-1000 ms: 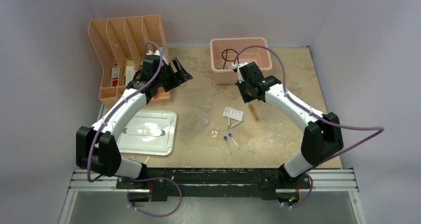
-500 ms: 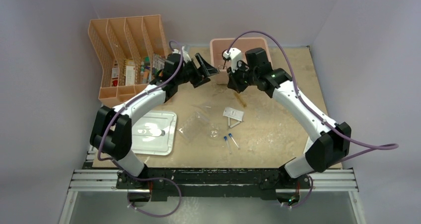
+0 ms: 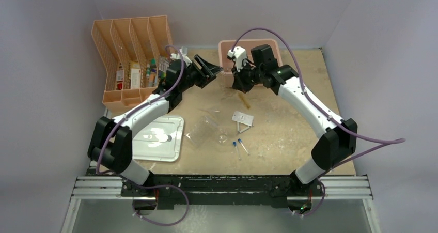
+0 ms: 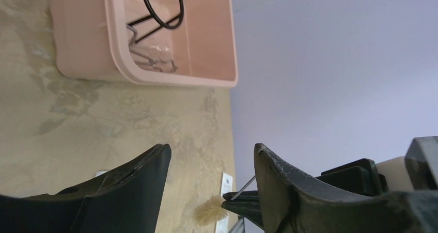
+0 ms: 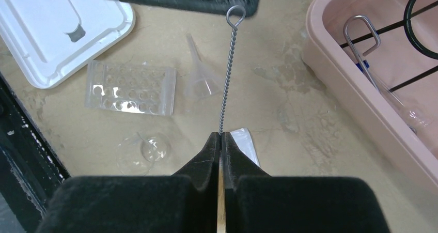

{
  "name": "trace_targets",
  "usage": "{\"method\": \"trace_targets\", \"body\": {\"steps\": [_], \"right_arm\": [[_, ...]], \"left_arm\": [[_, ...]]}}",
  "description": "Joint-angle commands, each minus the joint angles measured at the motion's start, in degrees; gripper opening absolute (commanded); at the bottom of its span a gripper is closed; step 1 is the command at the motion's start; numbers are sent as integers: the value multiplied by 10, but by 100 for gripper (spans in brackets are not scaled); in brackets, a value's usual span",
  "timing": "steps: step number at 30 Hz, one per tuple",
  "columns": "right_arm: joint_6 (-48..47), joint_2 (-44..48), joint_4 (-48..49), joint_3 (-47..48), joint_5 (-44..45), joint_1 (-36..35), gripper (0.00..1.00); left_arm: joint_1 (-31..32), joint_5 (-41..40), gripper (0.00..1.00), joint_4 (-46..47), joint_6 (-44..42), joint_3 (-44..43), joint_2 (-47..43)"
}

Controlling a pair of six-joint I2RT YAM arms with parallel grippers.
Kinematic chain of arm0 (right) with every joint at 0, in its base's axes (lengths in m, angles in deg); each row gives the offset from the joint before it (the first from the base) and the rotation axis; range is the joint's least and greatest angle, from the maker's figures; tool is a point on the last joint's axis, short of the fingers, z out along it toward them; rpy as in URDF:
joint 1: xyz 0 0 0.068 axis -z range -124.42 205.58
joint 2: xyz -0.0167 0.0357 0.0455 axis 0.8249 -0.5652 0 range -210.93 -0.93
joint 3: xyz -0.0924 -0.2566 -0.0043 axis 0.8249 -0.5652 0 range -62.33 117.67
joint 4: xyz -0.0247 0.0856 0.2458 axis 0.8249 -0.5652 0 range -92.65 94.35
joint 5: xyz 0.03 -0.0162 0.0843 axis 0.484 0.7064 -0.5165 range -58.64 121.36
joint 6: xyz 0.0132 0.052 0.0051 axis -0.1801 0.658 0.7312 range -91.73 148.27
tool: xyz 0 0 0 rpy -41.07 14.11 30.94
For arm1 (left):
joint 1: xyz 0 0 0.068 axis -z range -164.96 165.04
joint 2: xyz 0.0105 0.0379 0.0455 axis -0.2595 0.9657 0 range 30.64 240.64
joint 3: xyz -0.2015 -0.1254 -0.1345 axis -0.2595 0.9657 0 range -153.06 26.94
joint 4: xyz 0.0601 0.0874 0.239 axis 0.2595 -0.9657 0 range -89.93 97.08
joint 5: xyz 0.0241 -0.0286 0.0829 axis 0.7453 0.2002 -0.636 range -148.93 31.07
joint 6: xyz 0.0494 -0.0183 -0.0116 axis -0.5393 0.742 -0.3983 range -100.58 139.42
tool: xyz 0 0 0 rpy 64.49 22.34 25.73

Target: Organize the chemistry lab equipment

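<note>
My right gripper (image 5: pixel 221 136) is shut on the test-tube brush (image 5: pixel 227 73), gripping its twisted wire handle, with the loop end pointing at my left gripper. In the top view it (image 3: pixel 238 83) is in front of the pink bin (image 3: pixel 223 46), with the bristles (image 3: pixel 244 101) hanging below. My left gripper (image 4: pixel 212 150) is open and empty; the brush wire runs beside its right finger and the bristles (image 4: pixel 209 212) show between the jaws. The bin (image 4: pixel 170 79) holds the black wire tripod (image 4: pixel 162 5) and metal tongs (image 4: pixel 152 60). Two blue-capped vials (image 3: pixel 237 146), the clear tray (image 3: pixel 201 129) and the glass dish (image 3: pixel 223 138) lie on the table.
An orange file organizer (image 3: pixel 134 57) stands at the back left. The flat white lid (image 3: pixel 155 137) lies at the front left. A clear funnel (image 5: pixel 199 78) and a white packet (image 3: pixel 243 119) lie mid-table. Walls close the back and both sides.
My left gripper swung right from the organizer towards the bin. My right gripper moved back and left with the brush, so the two now meet in front of the bin.
</note>
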Motion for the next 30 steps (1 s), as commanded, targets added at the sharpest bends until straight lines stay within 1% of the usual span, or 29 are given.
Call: {"method": "trace_targets", "body": {"steps": [1,2,4,7,11,12,15,16,17,18,20,22,27,30], "right_arm": [[16,-3,14,29,2,1,0],[16,-8,13,31,2,1,0],[10,-16,13,35,3,1,0],[-2,-26,7,46,-2,2,0],[-8,-31,2,55,-7,1,0],[-10,-29,3,54,-10,2,0],[-17,-25,6,53,-6,2,0],[-19,-23,7,53,4,1,0],[-28,-22,3,56,10,2,0],[-42,-22,-5,61,22,2,0],[-77,-24,-14,77,84,3,0],[-111,-35,-24,104,129,16,0],[-188,-80,-35,206,158,60,0],[-274,-109,-34,243,154,70,0]], "left_arm": [[-2,-106,62,-27,-40,-4,-63],[-2,-105,63,-22,-45,-7,-64],[-1,-73,68,3,-50,-15,-59],[-1,-31,71,32,-44,-19,-43],[2,-9,72,59,-34,-13,-38],[2,-4,71,50,-35,-18,-30],[3,30,61,20,-48,-45,-2],[3,32,60,6,-56,-51,-2],[3,18,60,-12,-66,-55,-8],[2,-8,63,-38,-79,-57,-18],[-1,-63,66,-86,-100,-62,-37],[-10,-94,68,-116,-107,-63,-50],[-40,-95,69,-143,-109,-58,-76],[-54,-92,69,-167,-118,-61,-84]]}}
